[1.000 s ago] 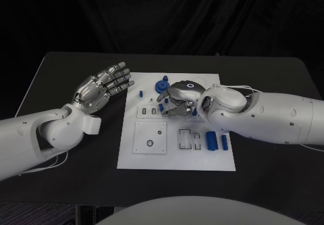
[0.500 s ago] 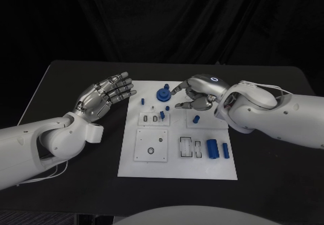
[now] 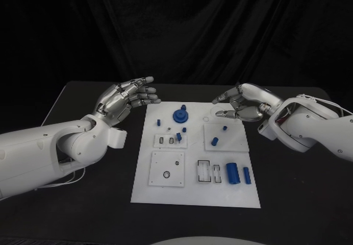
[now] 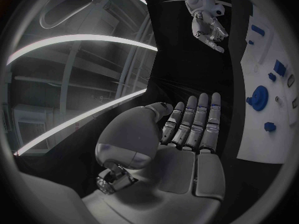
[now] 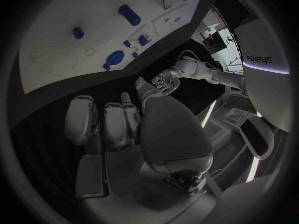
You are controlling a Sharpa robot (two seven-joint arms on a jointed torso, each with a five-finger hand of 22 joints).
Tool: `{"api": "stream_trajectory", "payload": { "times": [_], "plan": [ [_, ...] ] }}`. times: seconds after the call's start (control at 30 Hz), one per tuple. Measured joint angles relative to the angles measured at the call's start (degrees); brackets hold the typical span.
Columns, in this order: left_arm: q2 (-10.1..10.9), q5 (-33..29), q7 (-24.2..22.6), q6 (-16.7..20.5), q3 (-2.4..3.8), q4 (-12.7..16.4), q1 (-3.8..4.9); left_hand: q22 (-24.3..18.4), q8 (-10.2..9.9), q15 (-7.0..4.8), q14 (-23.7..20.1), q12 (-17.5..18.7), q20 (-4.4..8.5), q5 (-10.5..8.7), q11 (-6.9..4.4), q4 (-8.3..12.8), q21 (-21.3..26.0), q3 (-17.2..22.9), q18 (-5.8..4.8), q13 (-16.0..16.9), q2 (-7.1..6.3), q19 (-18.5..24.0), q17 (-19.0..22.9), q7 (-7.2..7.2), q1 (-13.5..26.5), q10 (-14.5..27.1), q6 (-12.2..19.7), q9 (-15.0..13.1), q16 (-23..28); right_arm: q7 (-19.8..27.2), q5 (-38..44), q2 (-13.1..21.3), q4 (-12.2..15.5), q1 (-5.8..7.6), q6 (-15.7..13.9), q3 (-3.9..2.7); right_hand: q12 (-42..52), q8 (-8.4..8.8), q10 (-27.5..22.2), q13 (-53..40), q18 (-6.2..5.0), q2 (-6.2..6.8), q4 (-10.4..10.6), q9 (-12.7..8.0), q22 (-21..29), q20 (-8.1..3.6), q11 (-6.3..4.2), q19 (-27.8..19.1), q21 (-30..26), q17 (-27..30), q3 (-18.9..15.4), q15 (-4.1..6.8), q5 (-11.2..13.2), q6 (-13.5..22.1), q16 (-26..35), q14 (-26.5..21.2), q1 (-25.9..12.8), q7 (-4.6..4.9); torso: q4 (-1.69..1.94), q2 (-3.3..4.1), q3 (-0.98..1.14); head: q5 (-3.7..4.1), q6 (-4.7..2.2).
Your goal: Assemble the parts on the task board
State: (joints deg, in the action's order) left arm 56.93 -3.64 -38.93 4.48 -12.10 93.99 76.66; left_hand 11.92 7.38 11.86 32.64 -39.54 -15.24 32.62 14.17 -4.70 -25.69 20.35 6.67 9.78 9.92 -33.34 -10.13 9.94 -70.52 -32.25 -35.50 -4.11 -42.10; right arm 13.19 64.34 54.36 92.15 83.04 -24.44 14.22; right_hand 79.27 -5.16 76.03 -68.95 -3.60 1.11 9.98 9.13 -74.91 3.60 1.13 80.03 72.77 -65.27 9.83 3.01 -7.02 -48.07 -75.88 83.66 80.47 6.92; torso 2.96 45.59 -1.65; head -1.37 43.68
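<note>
Your left hand [image 3: 126,98] is hovering off the task board's [image 3: 196,196] left edge near its far corner, holding nothing, fingers straight and close together, palm facing the board. Black table [image 3: 96,173] is lying bare along that left edge, giving you room on that side.

On the board, going left to right, you are looking at a small blue peg [image 3: 159,122] near the left edge, a blue gear-shaped part [image 3: 180,115] standing near the far edge, a short blue peg [image 3: 179,137] beside the small slots, another blue peg [image 3: 216,141] standing on the right-hand square plate, and two blue cylinders [image 3: 237,174] lying side by side near the right edge.

Your right hand [image 3: 243,104] is hanging over the board's far right corner, fingers curled loosely inward with nothing in them. Its arm is crossing the table just beside the right edge.
</note>
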Motion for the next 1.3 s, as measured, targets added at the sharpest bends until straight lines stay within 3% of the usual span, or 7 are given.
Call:
{"api": "stream_trajectory", "payload": {
  "times": [0.27, 0.37, 0.43, 0.5, 0.77, 1.03, 1.3],
  "plan": [
    [-3.82, 5.64, 4.04, 3.59, -0.04, -3.16, 3.17, 13.98, 2.90, -6.01, 8.12, -19.24, 3.46, -2.12, -6.15, -0.48, -21.84, 3.53, 2.67, 12.61, -3.00, -2.89, -14.00, 1.35, 1.46, -10.04, -9.60, -0.43, -26.70, 2.61, -6.15, 0.72, -2.97, -2.36, 0.01, -0.02, -0.25, -0.60, -0.51, 0.81, -0.91, -0.22, 0.38, -0.24, 0.00, 0.19, 0.52, -0.19, -1.11, 0.73, 0.71, -0.22, -3.43, -1.59, 0.46, -0.21, 1.89, 0.37, -0.34, -2.38, 0.75, -0.90, 0.70],
    [-5.16, 8.56, 6.84, 4.07, -0.02, -4.07, 4.63, 21.27, 2.90, -7.12, 21.72, -33.68, 4.42, -4.22, -7.28, -3.27, -32.50, 4.10, 2.66, 33.90, -4.48, -1.91, -34.79, 0.88, 0.56, -21.68, -11.43, -0.20, -39.42, 3.05, -7.42, 1.18, -3.47, -3.67, 0.01, 0.01, -0.34, -0.60, -0.52, 0.81, -0.91, -0.38, 0.54, -0.23, 0.00, 0.39, 0.52, -0.39, -1.11, 0.81, 0.87, -0.39, -4.02, -1.59, 0.46, -0.04, 2.04, 0.37, -0.41, -3.22, 1.19, -0.86, 1.05],
    [-5.78, 10.24, 8.92, 4.10, -0.03, -4.69, 5.54, 27.09, 2.90, -7.47, 38.14, -43.29, 4.72, -5.45, -7.65, -4.94, -39.29, 3.42, 2.65, 55.27, -4.70, -3.96, -55.55, 0.48, 0.34, -38.07, -12.04, -0.12, -45.44, 3.25, -7.98, 1.23, -3.79, -4.38, 0.02, 0.05, -0.34, -0.65, -0.71, 0.82, -0.91, -0.19, 0.49, -0.29, 0.00, 0.39, 0.71, -0.39, -1.35, 0.93, 0.92, -0.39, -4.09, -1.85, 0.70, -0.04, 2.52, 0.56, -0.46, -3.83, 1.49, -0.75, 1.47],
    [-6.52, 12.09, 11.71, 3.90, -0.03, -5.64, 6.50, 36.68, 3.55, -7.80, 48.24, -48.08, 4.95, -6.28, -7.87, -6.62, -46.61, 2.43, 2.58, 63.69, -4.96, -11.69, -63.45, 0.07, 0.08, -48.51, -12.85, -0.13, -47.59, 3.45, -8.50, 1.17, -4.15, -4.98, 0.06, 0.08, -0.35, -0.83, -0.71, 1.19, -0.90, 0.15, 0.13, -0.30, 0.00, 0.39, 0.72, -0.39, -1.40, 0.93, 1.27, -0.61, -4.44, -2.20, 0.73, -0.19, 2.86, 0.37, -0.55, -4.37, 1.75, -0.73, 1.80],
    [-11.13, 20.50, 23.96, 0.32, 0.03, -10.37, 8.77, 59.51, 7.79, -9.35, 51.42, -50.27, 6.40, -13.03, -9.40, -11.31, -58.98, -2.70, -1.45, 65.17, -5.91, -36.67, -64.82, -1.84, -0.27, -51.80, -17.30, -2.40, -47.75, 3.77, -9.66, 0.80, -5.74, -6.36, 0.27, 0.05, -0.34, -0.83, -0.72, 1.21, -0.90, -0.14, 0.13, -0.34, 0.00, 0.39, 0.72, -0.39, -1.67, 1.11, 1.27, -0.62, -4.48, -2.40, 0.72, -0.20, 3.15, 0.56, -0.99, -6.24, 2.88, -1.00, 3.09],
    [-15.46, 32.65, 37.15, -3.69, -0.02, -13.08, 9.24, 62.97, 9.88, -10.25, 51.30, -50.27, 7.40, -14.73, -10.25, -9.92, -61.03, -3.84, -3.20, 65.17, -5.30, -43.75, -64.82, -2.48, -1.05, -51.71, -17.62, -4.95, -47.75, 4.05, -10.20, 0.30, -6.61, -6.76, 0.33, 0.04, -0.32, -0.83, -0.56, 1.22, -0.89, -0.14, 0.29, -0.47, 0.01, 0.41, 1.27, -0.37, -1.67, 0.78, 1.43, -0.98, -4.99, -2.62, 0.71, 0.16, 3.15, 0.79, -1.63, -7.22, 3.66, -1.59, 4.00],
    [-18.21, 48.85, 49.13, -6.94, -0.02, -12.36, 9.36, 63.02, 16.50, -12.09, 51.29, -50.27, 8.87, -21.58, -12.05, -10.51, -63.88, -8.27, -5.92, 65.16, -5.57, -50.78, -64.81, -4.08, 1.07, -51.77, -17.09, -13.50, -47.75, 4.93, -10.41, 0.69, -6.72, -6.81, 0.25, 0.04, -0.07, -1.05, -0.29, 0.38, -0.89, -0.14, 0.29, -0.61, 0.01, 0.81, 1.56, 0.03, -1.38, -0.41, 1.43, -1.14, -6.05, -3.03, 0.39, 0.32, 3.15, 0.78, -2.01, -8.01, 4.42, -2.27, 4.81]
  ]
}}
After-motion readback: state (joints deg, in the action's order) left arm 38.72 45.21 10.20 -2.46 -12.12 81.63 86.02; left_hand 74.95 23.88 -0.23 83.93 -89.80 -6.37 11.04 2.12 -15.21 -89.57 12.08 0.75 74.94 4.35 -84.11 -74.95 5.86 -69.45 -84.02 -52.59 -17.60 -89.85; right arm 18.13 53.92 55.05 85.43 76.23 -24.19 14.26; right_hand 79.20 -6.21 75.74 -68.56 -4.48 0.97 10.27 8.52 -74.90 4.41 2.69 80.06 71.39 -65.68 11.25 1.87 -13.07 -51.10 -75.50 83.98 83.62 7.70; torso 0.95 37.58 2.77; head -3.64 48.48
